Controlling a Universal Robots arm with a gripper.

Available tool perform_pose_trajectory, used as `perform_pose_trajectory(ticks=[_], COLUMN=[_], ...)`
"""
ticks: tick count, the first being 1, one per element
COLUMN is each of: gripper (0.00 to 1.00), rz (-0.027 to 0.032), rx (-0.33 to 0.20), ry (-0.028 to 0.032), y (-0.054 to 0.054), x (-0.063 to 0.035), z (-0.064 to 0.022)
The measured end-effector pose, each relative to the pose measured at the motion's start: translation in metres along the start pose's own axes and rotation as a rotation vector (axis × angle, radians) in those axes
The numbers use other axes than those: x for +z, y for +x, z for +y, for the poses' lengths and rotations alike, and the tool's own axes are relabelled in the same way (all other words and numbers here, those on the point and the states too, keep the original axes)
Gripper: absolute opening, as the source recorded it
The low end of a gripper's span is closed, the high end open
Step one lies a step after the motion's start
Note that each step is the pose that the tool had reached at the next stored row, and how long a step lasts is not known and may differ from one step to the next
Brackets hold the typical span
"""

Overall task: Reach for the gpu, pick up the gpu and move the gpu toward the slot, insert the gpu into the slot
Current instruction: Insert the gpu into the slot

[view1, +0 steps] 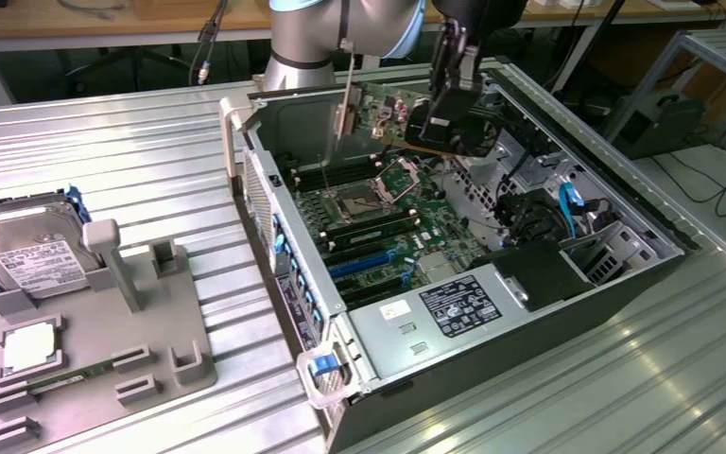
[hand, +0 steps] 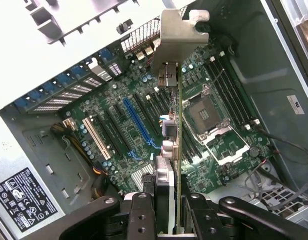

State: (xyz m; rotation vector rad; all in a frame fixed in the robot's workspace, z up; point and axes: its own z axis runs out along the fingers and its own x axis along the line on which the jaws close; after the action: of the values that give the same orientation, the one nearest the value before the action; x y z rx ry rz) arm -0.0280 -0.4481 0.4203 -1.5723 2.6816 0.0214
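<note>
My gripper [view1: 442, 121] is shut on the gpu [view1: 385, 109], a green card with a silver end bracket [view1: 340, 123]. I hold it in the air above the far end of the open computer case [view1: 615, 203]. In the wrist view the gpu [hand: 179, 145] shows edge-on, clamped between my black fingers [hand: 143, 212], with its bracket [hand: 176, 35] pointing away from my gripper [hand: 170, 220]. The slot [hand: 136, 121], a long blue connector on the green motherboard [hand: 224, 165], lies below and to one side of the card, apart from it. In the exterior view the slot [view1: 366, 261] sits nearer the case's front half.
The square processor socket [hand: 206, 117] and black memory slots [hand: 229, 95] lie beside the card's line. A white connector [hand: 96, 137] runs parallel to the blue one. A labelled power supply [view1: 464, 303] fills the near end. On the exterior view's left, a grey fixture [view1: 148, 312] holds a hard drive [view1: 35, 260].
</note>
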Motion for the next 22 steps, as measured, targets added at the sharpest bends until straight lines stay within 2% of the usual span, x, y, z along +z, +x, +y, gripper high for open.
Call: perform_pose_trajectory(ticks=[6,14,22], gripper=[0.28,0.28,0.28], rz=[-0.0003,-0.0006,-0.001], rx=[-0.06,-0.115,-0.208], ry=[-0.0021,-0.004,-0.0074], y=[0.0,0.0,0.0], x=[0.0,0.0,0.0], z=[0.0,0.0,0.0])
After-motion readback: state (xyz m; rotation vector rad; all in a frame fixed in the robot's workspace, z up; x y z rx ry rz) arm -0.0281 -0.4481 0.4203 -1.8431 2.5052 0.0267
